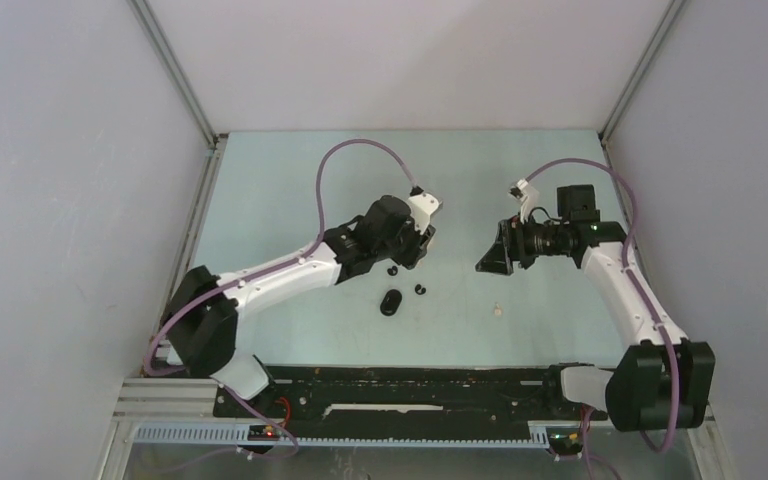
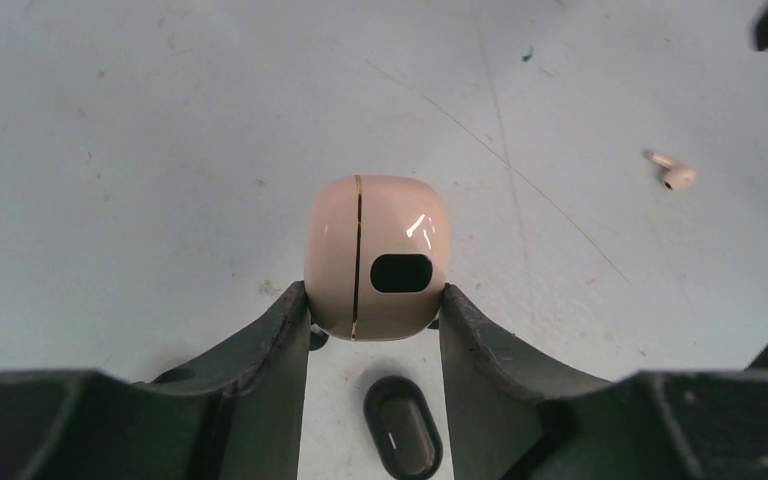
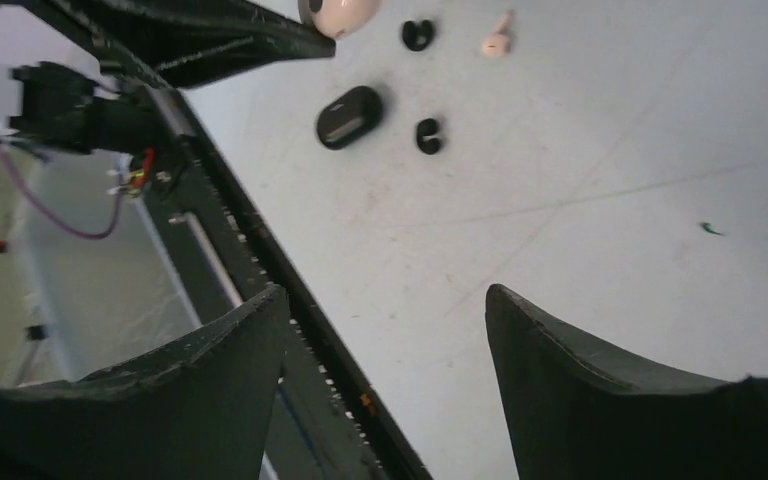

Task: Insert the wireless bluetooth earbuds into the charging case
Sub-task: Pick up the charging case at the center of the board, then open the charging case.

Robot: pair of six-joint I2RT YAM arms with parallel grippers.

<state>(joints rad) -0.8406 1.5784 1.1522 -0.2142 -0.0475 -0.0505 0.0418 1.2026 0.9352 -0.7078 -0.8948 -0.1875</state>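
Left claw (image 2: 375,292) clamps the closed-looking pink case (image 2: 377,235); right claw (image 3: 385,305) gapes empty. Pass it to the right claw next.

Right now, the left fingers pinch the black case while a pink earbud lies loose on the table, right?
No: the left wrist view shows the left fingers pinching the pink case; the black case lies on the table. The rest holds.

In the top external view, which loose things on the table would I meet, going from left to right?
black charging case → black earbud → another black earbud → whitish earbud
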